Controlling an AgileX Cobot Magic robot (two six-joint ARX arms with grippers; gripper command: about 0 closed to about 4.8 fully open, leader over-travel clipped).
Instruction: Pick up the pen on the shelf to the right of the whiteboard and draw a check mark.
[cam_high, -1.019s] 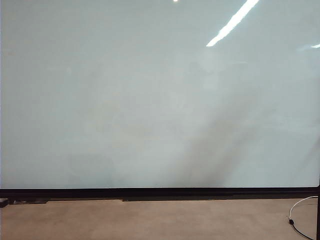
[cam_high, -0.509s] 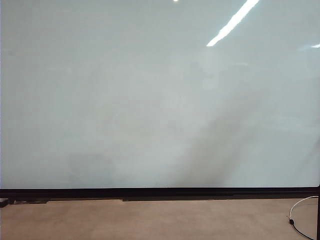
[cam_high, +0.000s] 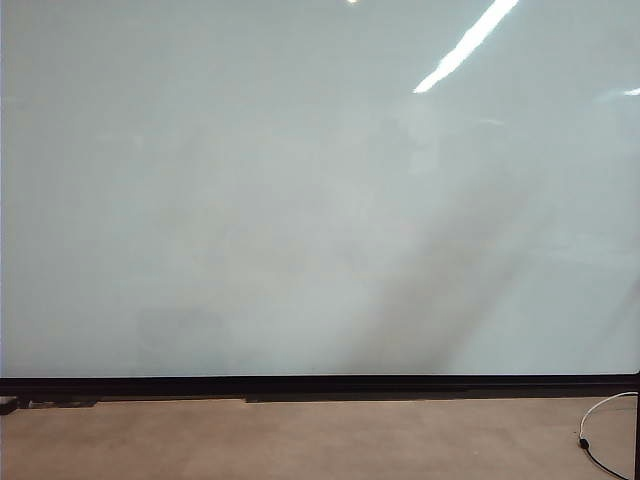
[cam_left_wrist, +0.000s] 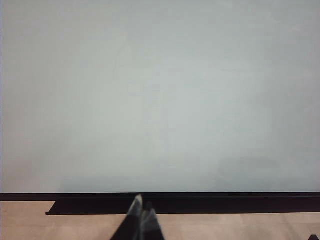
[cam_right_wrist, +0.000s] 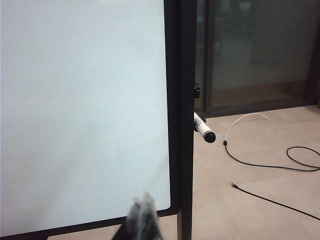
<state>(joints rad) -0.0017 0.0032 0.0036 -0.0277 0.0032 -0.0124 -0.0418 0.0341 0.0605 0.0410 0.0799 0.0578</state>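
The whiteboard (cam_high: 300, 200) fills the exterior view, pale and glossy, with a black bottom frame; no check mark shows on it and neither gripper appears there. In the right wrist view the pen (cam_right_wrist: 202, 129), white-barrelled with a black end, juts out level from behind the board's black right frame post (cam_right_wrist: 180, 100); the shelf that carries it is hidden by that post. My right gripper (cam_right_wrist: 142, 202) is shut and empty, low in front of the board's lower right corner, well short of the pen. My left gripper (cam_left_wrist: 143, 207) is shut and empty before the whiteboard's (cam_left_wrist: 160, 100) bottom edge.
A white cable with a black plug (cam_high: 600, 410) lies on the tan floor at the board's lower right. Black cables (cam_right_wrist: 265, 165) trail over the floor beyond the post. Dark glass doors (cam_right_wrist: 250, 50) stand behind.
Only the faint grey shadow on the right part of the board has shifted slightly; board, floor and cable stand as before.
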